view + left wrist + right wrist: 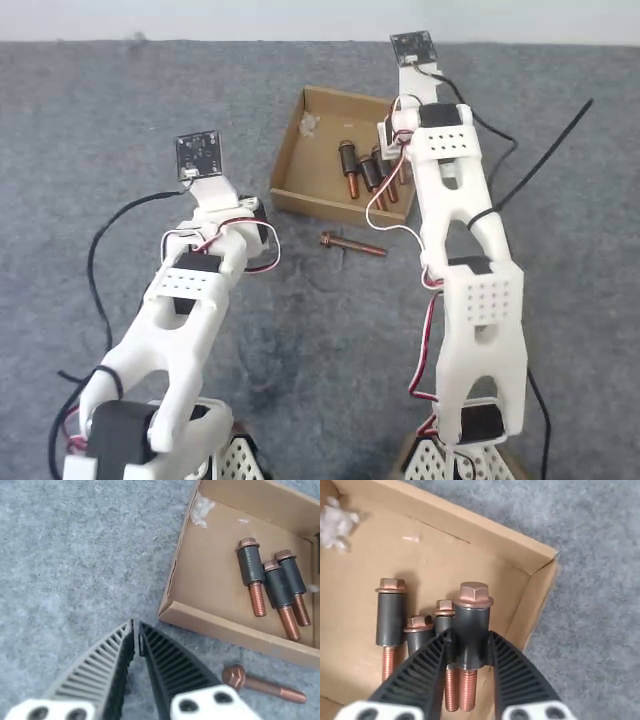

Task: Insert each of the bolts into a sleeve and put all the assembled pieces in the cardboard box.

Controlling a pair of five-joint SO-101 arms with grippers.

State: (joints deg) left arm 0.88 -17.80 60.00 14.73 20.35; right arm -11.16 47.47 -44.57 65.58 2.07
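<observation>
The cardboard box (300, 165) lies open on the grey carpet, and I also see its wall (225, 630) and floor (365, 565) from the wrists. Three copper bolts in dark sleeves (250, 572) lie side by side in it. My right gripper (467, 640) hangs over the box's corner, shut on a fourth sleeved bolt (471, 625) with its head up. A bare copper bolt (352, 244) (262, 684) lies on the carpet just outside the box's near wall. My left gripper (136, 626) is shut and holds nothing, low over the carpet beside that bolt.
A scrap of clear plastic (201, 507) (335, 522) lies in the box's far corner. Black and red cables (100, 260) trail off both arms. Open carpet (120, 110) stretches left of the box.
</observation>
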